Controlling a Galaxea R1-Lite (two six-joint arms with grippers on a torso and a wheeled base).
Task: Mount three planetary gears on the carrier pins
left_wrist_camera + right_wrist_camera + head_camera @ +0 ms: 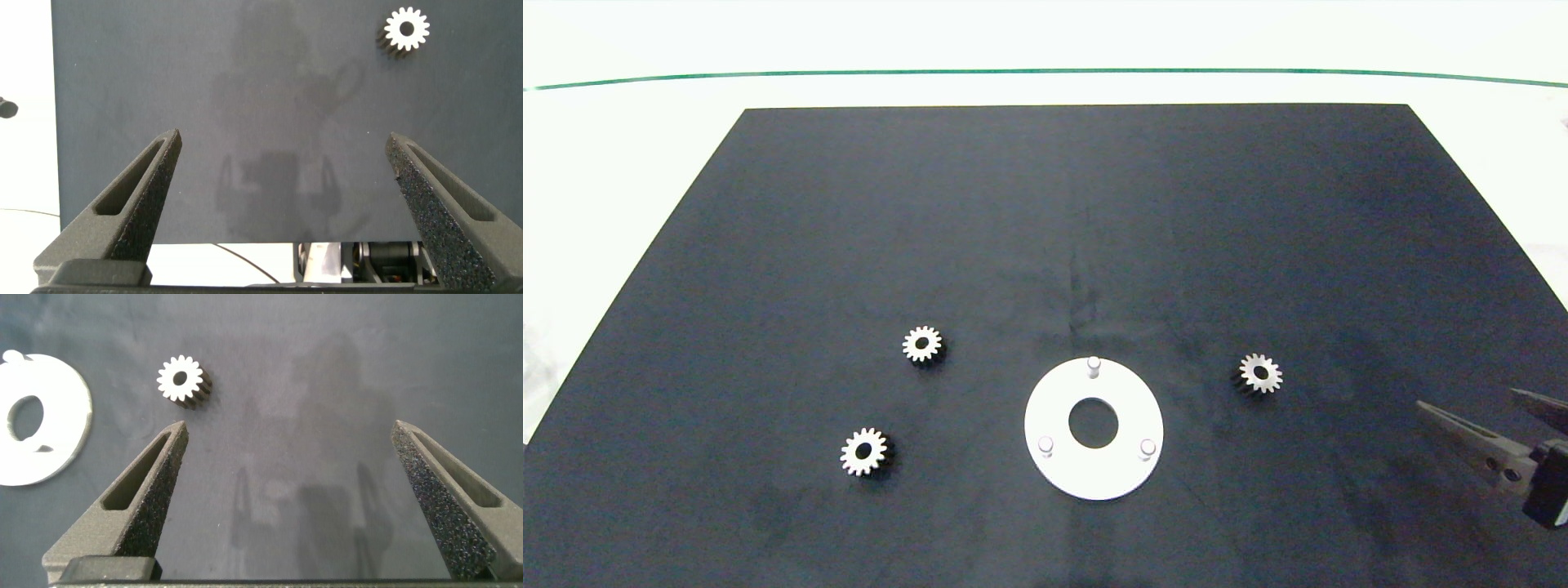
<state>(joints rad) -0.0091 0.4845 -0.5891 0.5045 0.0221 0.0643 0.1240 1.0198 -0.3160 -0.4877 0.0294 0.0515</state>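
Three planetary gears lie flat on the black mat: one [922,344] at the left, one [863,452] nearer the front left, one [1261,373] to the right of the disc. The white disc [1054,416] lies at the front middle with its three carrier pins [1094,365] bare. My right gripper [1466,398] stands open at the right edge, right of the right gear [181,379], with nothing between its fingers. The disc [69,408] also shows in the right wrist view. My left gripper [284,139] is open over the mat, out of the head view, with one gear [406,30] ahead of it.
The black mat [1045,229] covers most of a white table [621,147]. A green line [1045,71] runs across the far side. The mat's edge and white table [24,163] show in the left wrist view.
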